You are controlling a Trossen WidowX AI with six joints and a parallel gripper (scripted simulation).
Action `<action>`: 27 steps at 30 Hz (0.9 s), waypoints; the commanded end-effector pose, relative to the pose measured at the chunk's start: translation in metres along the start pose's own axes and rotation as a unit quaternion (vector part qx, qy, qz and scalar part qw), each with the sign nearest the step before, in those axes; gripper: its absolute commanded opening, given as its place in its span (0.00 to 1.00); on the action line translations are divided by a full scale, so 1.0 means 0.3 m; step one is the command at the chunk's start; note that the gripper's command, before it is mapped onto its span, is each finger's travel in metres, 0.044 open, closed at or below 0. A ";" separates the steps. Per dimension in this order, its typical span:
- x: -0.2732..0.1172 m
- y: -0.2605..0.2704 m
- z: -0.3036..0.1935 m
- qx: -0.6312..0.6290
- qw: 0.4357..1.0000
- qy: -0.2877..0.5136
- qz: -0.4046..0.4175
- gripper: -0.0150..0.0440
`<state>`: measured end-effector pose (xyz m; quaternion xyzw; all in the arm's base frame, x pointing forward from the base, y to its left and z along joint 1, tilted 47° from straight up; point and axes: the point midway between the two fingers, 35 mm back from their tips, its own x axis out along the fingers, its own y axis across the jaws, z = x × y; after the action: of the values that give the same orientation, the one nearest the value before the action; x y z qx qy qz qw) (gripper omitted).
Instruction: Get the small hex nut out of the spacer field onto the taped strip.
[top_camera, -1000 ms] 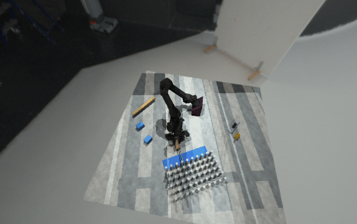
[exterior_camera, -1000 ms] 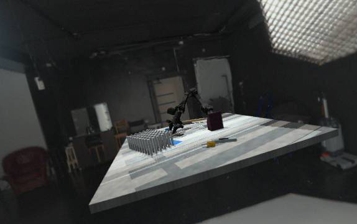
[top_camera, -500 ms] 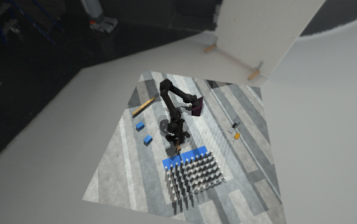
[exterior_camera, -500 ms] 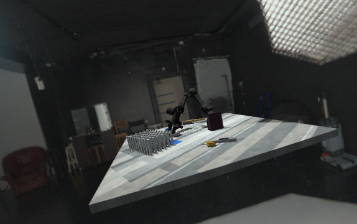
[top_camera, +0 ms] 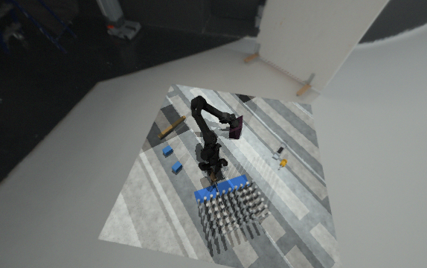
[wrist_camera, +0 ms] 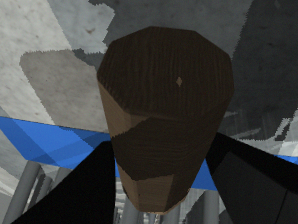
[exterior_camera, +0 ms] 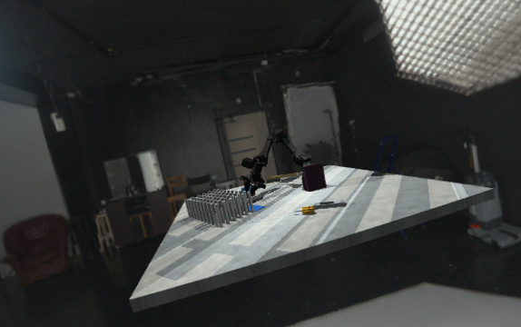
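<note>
hex nut: not discernible in any view; location cannot be told, spacers and shadows crowd the likely area. clock positions below are read in the top view, from the blue strip, 12 at the upper edge.

spacers (top_camera: 230, 204) (exterior_camera: 219, 213) (wrist_camera: 25, 187): dense field at 6 o'clock, standing upright where visible. blue strip (top_camera: 236, 181) (exterior_camera: 257, 208) (wrist_camera: 65, 143) runs along the field's near side.

gripper (top_camera: 213, 172) (exterior_camera: 254, 187) (wrist_camera: 158, 145): between 11 and 12 o'clock, grasping the wooden handle (top_camera: 213, 176) (wrist_camera: 162, 75) of a tool, one finger on each side. a thin shaft runs from the handle toward the strip; its far tip cannot be made out, nor any contact with a spacer.

arm (top_camera: 201, 120) (exterior_camera: 265, 152): raised in a bent arch, reaching from beside the dark maroon box (top_camera: 236, 128) (exterior_camera: 314, 177), between 12 and 1.

other items: wooden bar (top_camera: 172, 127) at 11 o'clock; upper blue block (top_camera: 167, 150) and lower blue block (top_camera: 176, 167), apart, at 10; yellow-handled tool (top_camera: 283, 163) (exterior_camera: 308, 210) at 2, lying near a grey-and-black tool (top_camera: 280, 150) (exterior_camera: 330, 204).
</note>
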<state>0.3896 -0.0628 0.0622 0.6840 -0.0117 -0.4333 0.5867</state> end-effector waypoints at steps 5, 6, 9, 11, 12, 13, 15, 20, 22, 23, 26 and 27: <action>0.002 0.016 -0.029 0.004 1.000 0.005 0.006 0.25; 0.003 0.016 -0.031 0.004 1.000 0.005 0.006 0.25; 0.006 0.016 -0.037 0.004 1.000 0.005 0.006 0.25; 0.008 0.016 -0.041 0.004 1.000 0.005 0.006 0.25; 0.009 0.016 -0.043 0.004 1.000 0.005 0.006 0.25; 0.010 0.016 -0.045 0.004 1.000 0.005 0.006 0.25; 0.012 0.016 -0.048 0.004 1.000 0.005 0.006 0.25; 0.017 0.016 -0.058 0.004 1.000 0.005 0.006 0.25; 0.019 0.016 -0.062 0.004 1.000 0.005 0.006 0.25; 0.020 0.016 -0.064 0.004 1.000 0.005 0.006 0.25; 0.023 0.016 -0.070 0.004 1.000 0.005 0.007 0.25; 0.024 0.016 -0.072 0.004 1.000 0.005 0.007 0.25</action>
<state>0.4041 -0.0551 0.0566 0.6844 -0.0119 -0.4330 0.5864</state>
